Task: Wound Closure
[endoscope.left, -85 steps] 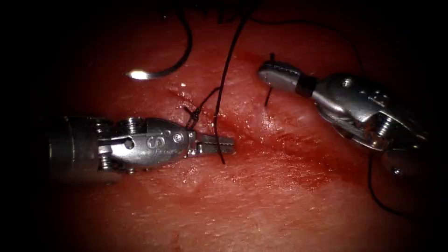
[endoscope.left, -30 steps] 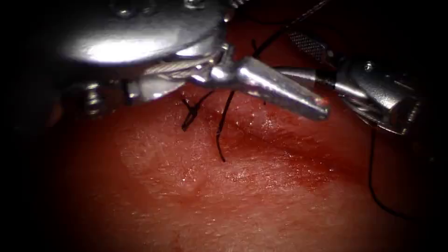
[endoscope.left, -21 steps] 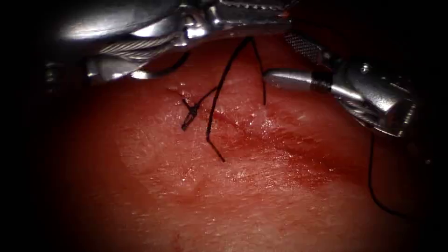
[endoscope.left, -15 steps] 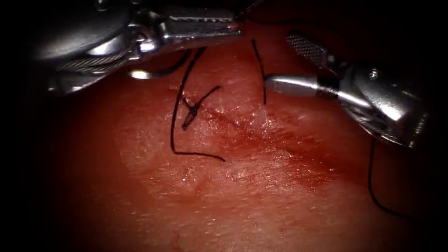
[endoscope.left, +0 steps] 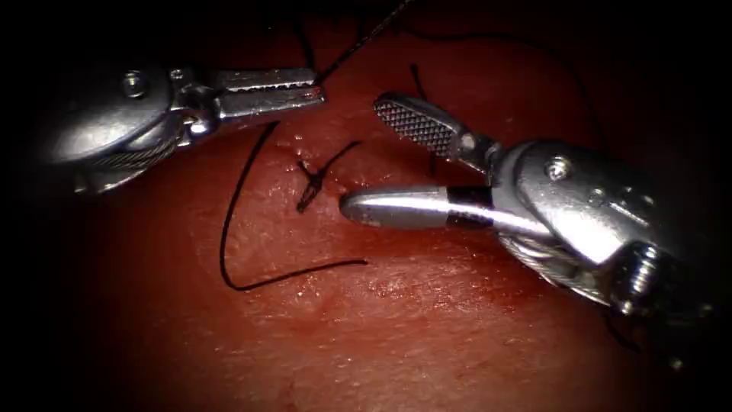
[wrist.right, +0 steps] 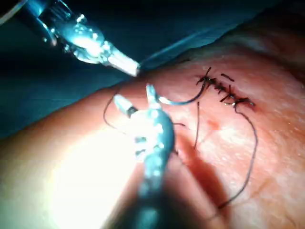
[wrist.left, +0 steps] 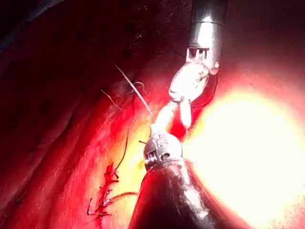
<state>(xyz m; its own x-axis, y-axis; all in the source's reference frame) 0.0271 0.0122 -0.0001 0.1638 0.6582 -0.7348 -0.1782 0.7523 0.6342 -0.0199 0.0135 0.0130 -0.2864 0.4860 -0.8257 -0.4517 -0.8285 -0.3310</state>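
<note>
The tissue [endoscope.left: 427,336] is lying under both tools, with a tied knot [endoscope.left: 311,179] sitting on the cut and red fluid [endoscope.left: 488,282] spreading to the right of and below that knot. The right tool [endoscope.left: 360,156] is hovering just right of the knot with its jaws spread wide, and it is carrying nothing. The left tool [endoscope.left: 316,85] is reaching in above and to the left of the knot, its jaws pressed together and seemingly pinching the thread [endoscope.left: 229,229]. One strand is running taut up and away above the knot, and another is drooping in a slack loop to the left of and below it. The needle [wrist.right: 183,101] is apparently lying free on the tissue close to the knot, held by neither tool and not driven in. In the right wrist view, a row of stitches [wrist.right: 226,93] is showing along the cut. Closure therefore looks partly done, while the long thread is trailing uncut.
</note>
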